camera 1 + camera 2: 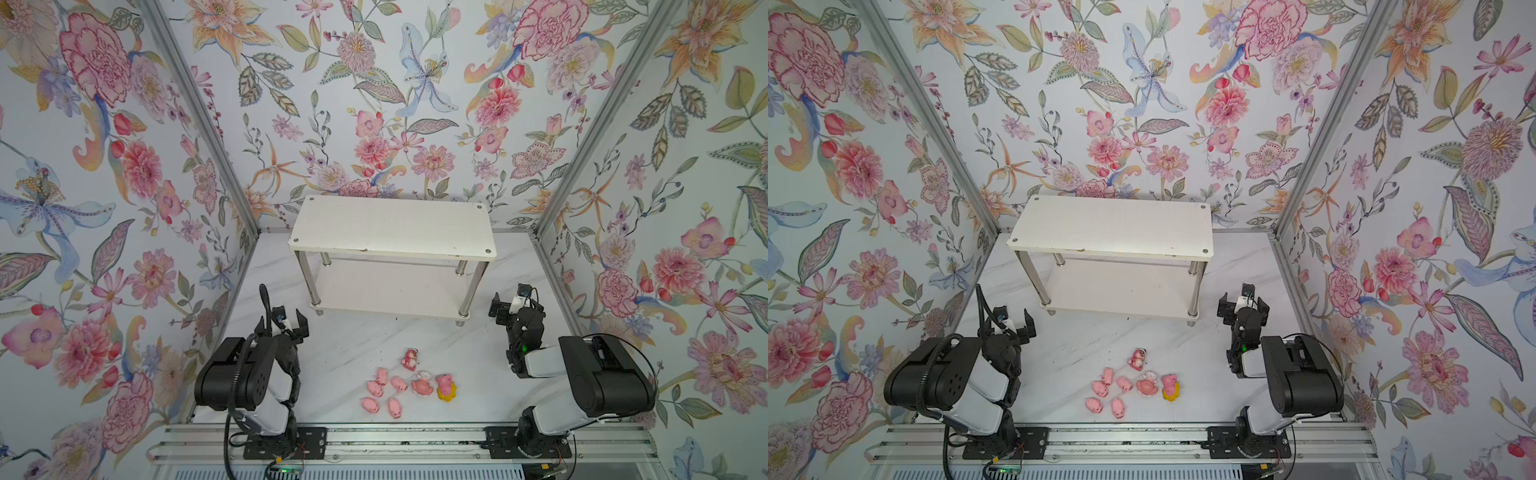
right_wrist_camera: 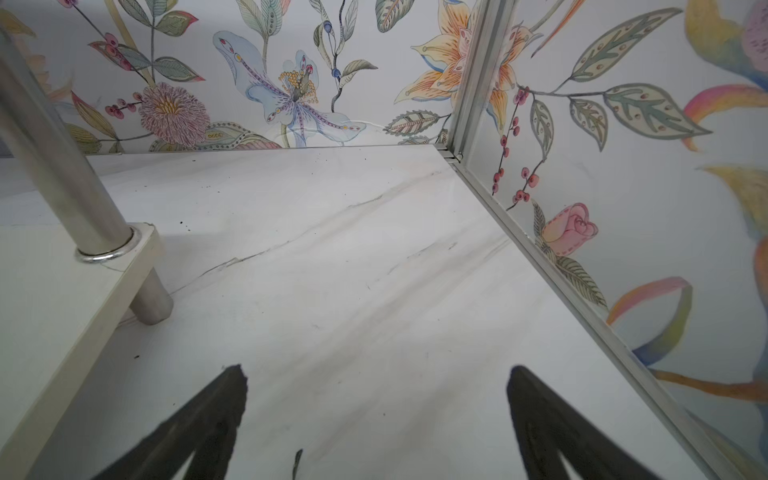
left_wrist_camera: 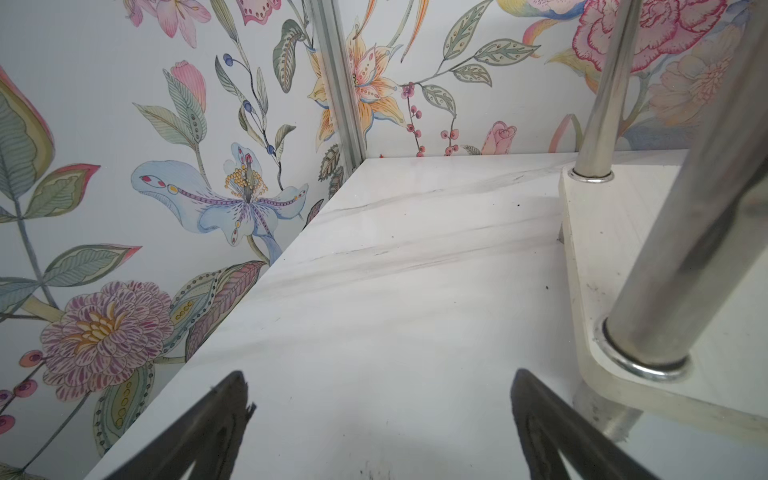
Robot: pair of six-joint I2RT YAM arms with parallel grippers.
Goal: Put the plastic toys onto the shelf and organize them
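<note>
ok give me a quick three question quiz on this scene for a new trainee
1. True or false: the shelf already holds a toy.
2. How many plain pink pigs lie on the table?
3. Pick one: the left gripper and right gripper are A) both open and empty, B) both shut, C) one shut on a pig.

Key: 1 false; 2 five; 3 A.
</note>
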